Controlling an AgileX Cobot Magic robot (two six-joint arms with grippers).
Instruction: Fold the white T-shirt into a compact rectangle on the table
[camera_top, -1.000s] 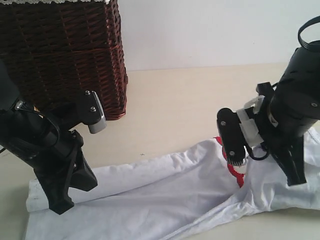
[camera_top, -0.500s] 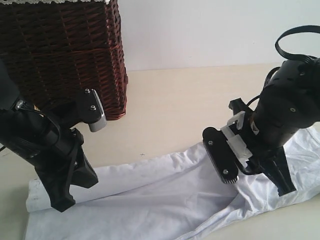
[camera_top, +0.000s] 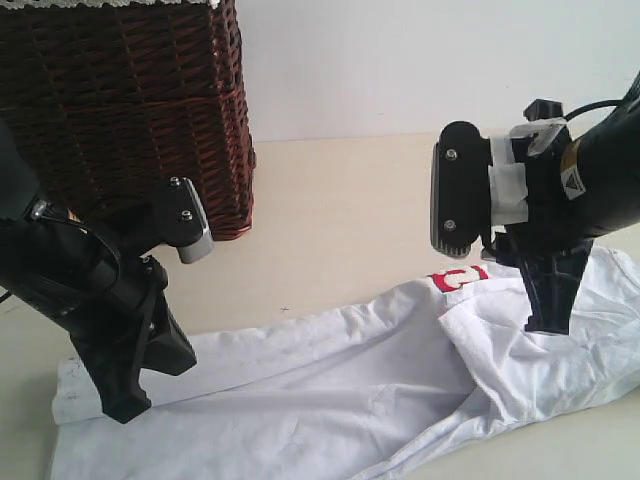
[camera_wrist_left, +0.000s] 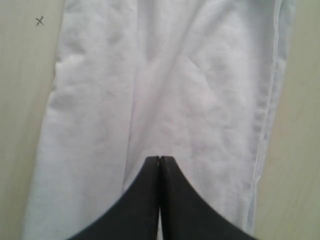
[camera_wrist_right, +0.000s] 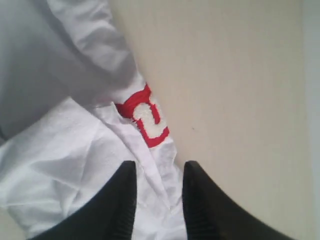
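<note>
The white T-shirt (camera_top: 330, 390) lies as a long, creased strip along the near side of the table (camera_top: 350, 200), with a flap folded over at its right end. A red-outlined letter (camera_top: 455, 279) shows at the shirt's far edge. That letter (camera_wrist_right: 149, 120) also appears in the right wrist view. My left gripper (camera_top: 125, 408) is shut, its tips above the shirt's left end. In the left wrist view the left gripper (camera_wrist_left: 159, 159) shows nothing between its jaws. My right gripper (camera_top: 548, 320) hangs open high above the folded flap. The right gripper (camera_wrist_right: 157, 167) has cloth (camera_wrist_right: 75, 165) lying beneath it.
A tall dark brown wicker basket (camera_top: 130, 110) stands at the back left, close behind the left arm. A white wall (camera_top: 420, 60) closes the far side. Bare table lies between the basket and the right arm.
The right gripper has opened, let go of the shirt and risen back toward the far right. A flap now lies folded over and the red letter shows again. The left arm has not moved.
</note>
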